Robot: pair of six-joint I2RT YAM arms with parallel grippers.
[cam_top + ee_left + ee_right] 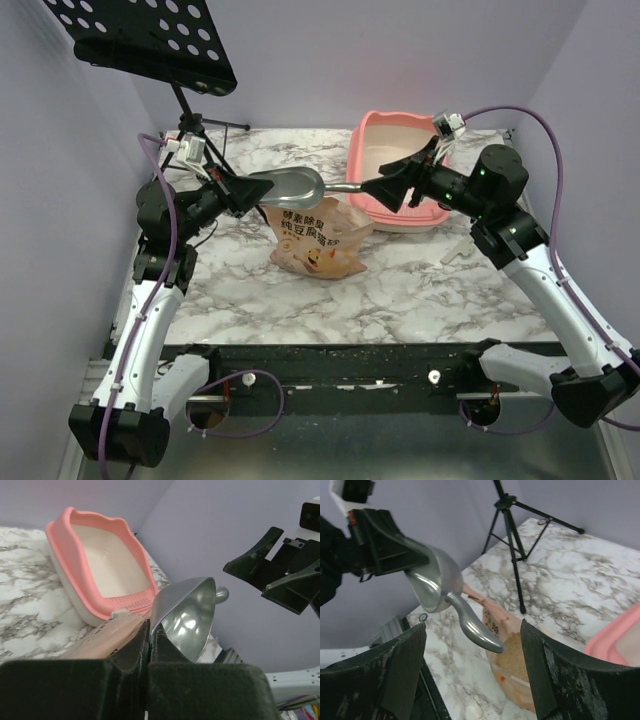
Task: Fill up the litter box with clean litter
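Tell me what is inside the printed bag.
Through the open top of the bag, tan litter granules show. How deep they go is hidden by the bag's walls.

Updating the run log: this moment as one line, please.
left gripper shut on scoop | right gripper open by scoop handle | litter box empty | clean litter in bag

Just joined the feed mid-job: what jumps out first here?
A metal scoop hangs in mid-air over the open printed bag at mid-table, the left gripper pinching its bowl and the right gripper facing its handle with open jaws. At the far right sits the pink litter box, looking empty.
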